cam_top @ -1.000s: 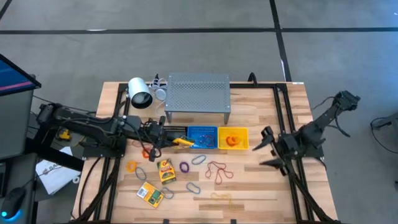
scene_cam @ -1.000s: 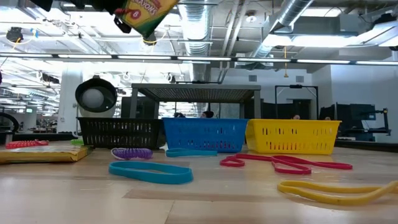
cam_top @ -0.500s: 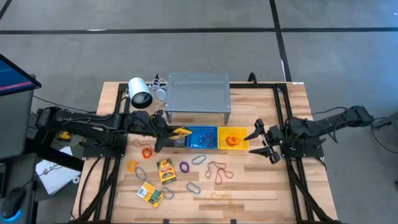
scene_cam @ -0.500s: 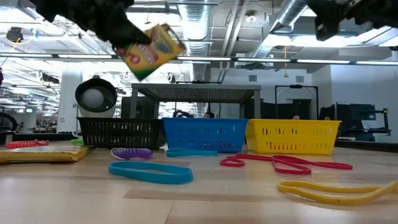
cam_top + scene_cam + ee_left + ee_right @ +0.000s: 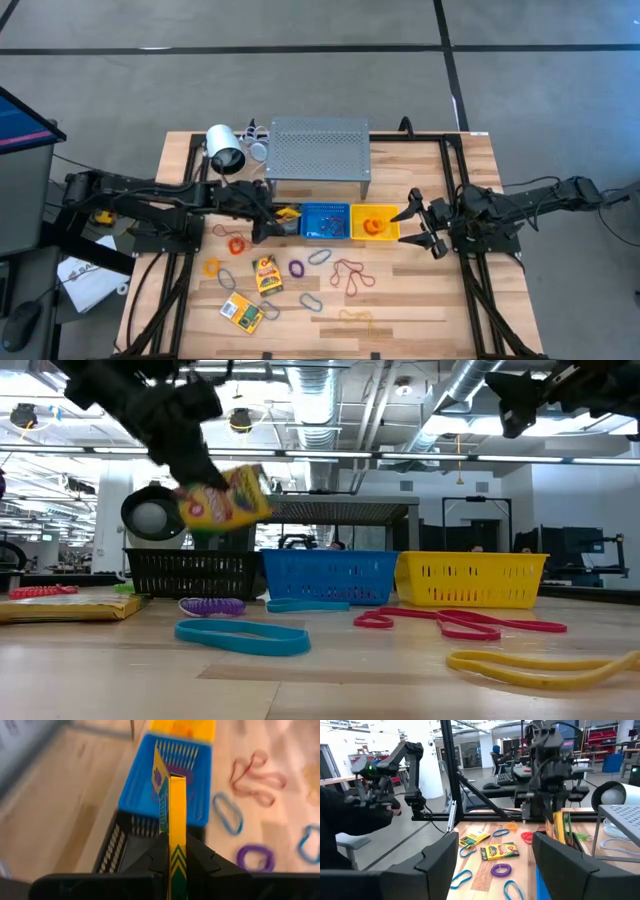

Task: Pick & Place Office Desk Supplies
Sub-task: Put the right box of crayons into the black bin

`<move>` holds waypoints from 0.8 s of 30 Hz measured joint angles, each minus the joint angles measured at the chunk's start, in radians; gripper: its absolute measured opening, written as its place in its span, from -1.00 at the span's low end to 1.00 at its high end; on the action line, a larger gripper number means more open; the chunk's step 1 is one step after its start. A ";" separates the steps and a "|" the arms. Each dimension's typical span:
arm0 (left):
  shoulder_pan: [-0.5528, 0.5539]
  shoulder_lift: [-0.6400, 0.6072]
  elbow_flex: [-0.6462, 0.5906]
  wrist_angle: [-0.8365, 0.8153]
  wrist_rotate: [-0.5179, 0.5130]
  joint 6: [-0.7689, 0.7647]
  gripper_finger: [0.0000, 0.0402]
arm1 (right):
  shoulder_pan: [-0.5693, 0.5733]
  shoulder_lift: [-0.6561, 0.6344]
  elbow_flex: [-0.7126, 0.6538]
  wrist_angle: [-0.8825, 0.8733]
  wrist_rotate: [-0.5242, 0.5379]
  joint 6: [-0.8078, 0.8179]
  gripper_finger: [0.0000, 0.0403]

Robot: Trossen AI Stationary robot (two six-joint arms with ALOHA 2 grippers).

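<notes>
Your left hand (image 5: 172,851) is clamped narrow on the crayon pack (image 5: 222,497), holding it by one short end so it stands edge-on, hanging just above the black basket (image 5: 190,573) at the left of the basket row. It's a flat card box, so I'd guess light and fairly stiff, but thin enough to twist in a pinch that near the end.

The loose bands, like the purple band (image 5: 297,268), will be floppy and lie flat, so you'd probably have to pinch straight down on one side of the loop.

Room is tight: the blue basket (image 5: 325,221) sits right against the black one, and the grey shelf (image 5: 318,148) stands just behind.

Your right hand (image 5: 420,225) is spread wide and empty, beside the yellow basket (image 5: 375,223).
</notes>
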 joint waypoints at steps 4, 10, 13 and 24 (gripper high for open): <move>0.013 0.083 -0.001 -0.018 0.001 0.000 -0.87 | 0.000 0.000 0.000 0.000 0.000 -0.002 0.24; 0.020 0.124 -0.001 -0.019 0.012 0.004 -0.87 | 0.000 0.000 0.000 -0.001 0.000 -0.002 0.24; 0.020 0.124 -0.001 -0.037 0.016 0.003 -0.87 | 0.000 0.000 0.000 -0.002 0.000 -0.002 0.24; 0.020 0.115 -0.001 -0.078 0.014 -0.007 -0.80 | -0.001 0.000 0.000 -0.005 0.000 -0.005 0.24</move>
